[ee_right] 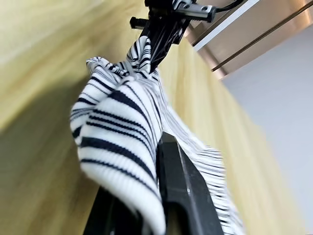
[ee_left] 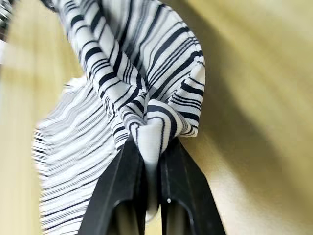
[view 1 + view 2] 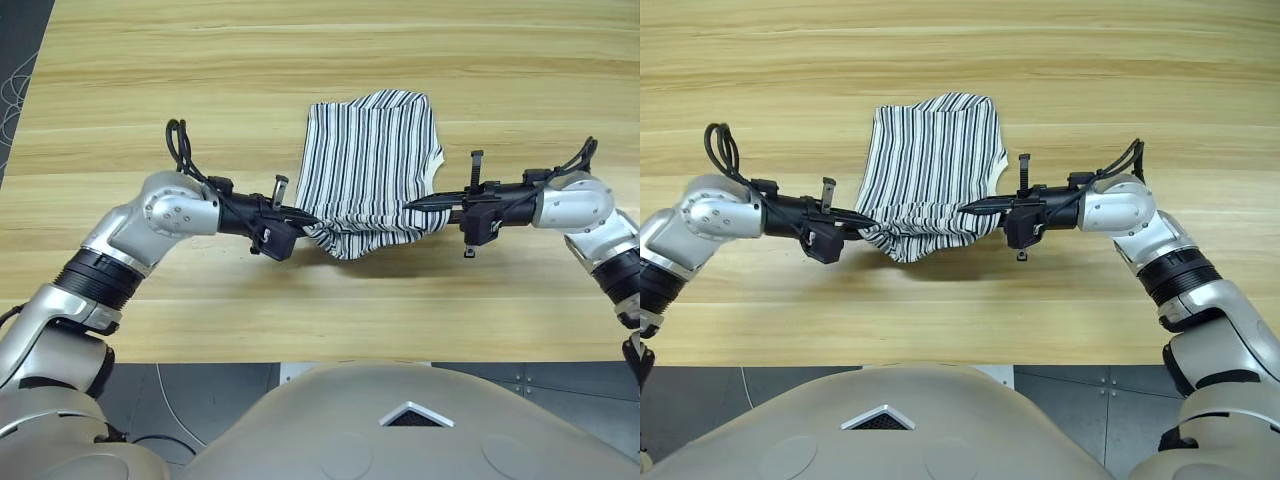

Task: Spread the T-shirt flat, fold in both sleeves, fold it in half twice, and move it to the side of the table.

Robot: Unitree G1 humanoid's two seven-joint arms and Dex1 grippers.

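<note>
Left eye view: over a wooden table (image 3: 150, 80), the left gripper (image 3: 305, 218) and the right gripper (image 3: 415, 205) point at each other along a line parallel to the near edge, each pinching one near corner of the striped T-shirt (image 3: 370, 170). The held hem hangs raised between them, sagging in the middle. The rest of the cloth lies on the tabletop, its long axis running straight away toward the far edge.

Right eye view: the same span. The T-shirt (image 3: 930, 170) sits about midway between the table's left and right sides, with neither arm nearer than the other.

Left wrist view: both fingers (image 2: 128, 166) are clamped narrow on a bunched fold of striped cloth (image 2: 137, 73) — the fabric trails down to the wood.

Right wrist view: the right gripper (image 1: 146, 166) is closed on a thick wad of the hem, and the left gripper (image 1: 156, 34) faces it across the slack edge.

The next move likely turns on this: the free cloth lies wholly on the far side of both grippers, so a fold would carry the hem away from the robot.
</note>
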